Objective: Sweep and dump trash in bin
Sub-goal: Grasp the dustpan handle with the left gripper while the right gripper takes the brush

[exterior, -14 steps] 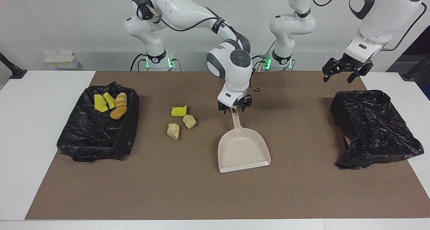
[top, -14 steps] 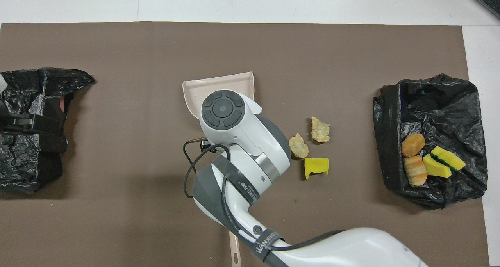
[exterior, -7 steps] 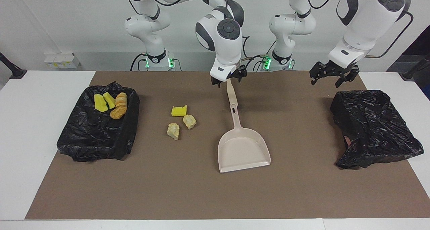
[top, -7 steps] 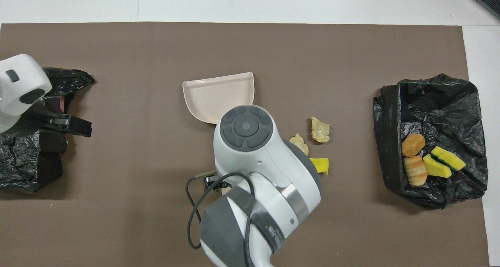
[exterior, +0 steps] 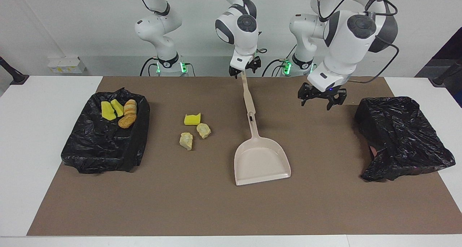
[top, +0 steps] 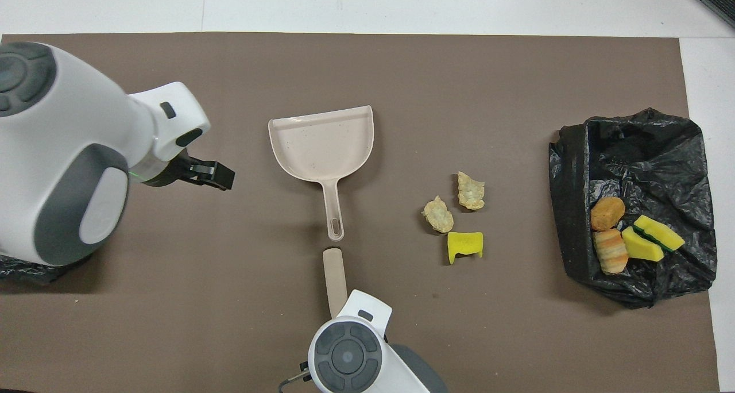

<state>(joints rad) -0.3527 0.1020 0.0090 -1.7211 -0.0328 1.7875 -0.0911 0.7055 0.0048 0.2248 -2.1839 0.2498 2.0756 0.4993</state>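
Trash sits in two places, as you can see. Four pieces, two yellow sponge bits and two orange-brown chunks, lie in the black-lined bin at the right arm's end of the bench. Three more rest on the brown mat between that bin and the dustpan: a yellow sponge piece and two pale lumps, close together. Your right pincer hangs with fingers apart over the robot-side end of a beige stick, which lies in line with the dustpan's handle; you cannot tell whether it touches. Your left pincer, fingers apart and holding nothing, hovers over the mat between the dustpan and a crumpled black bag at the left arm's end.
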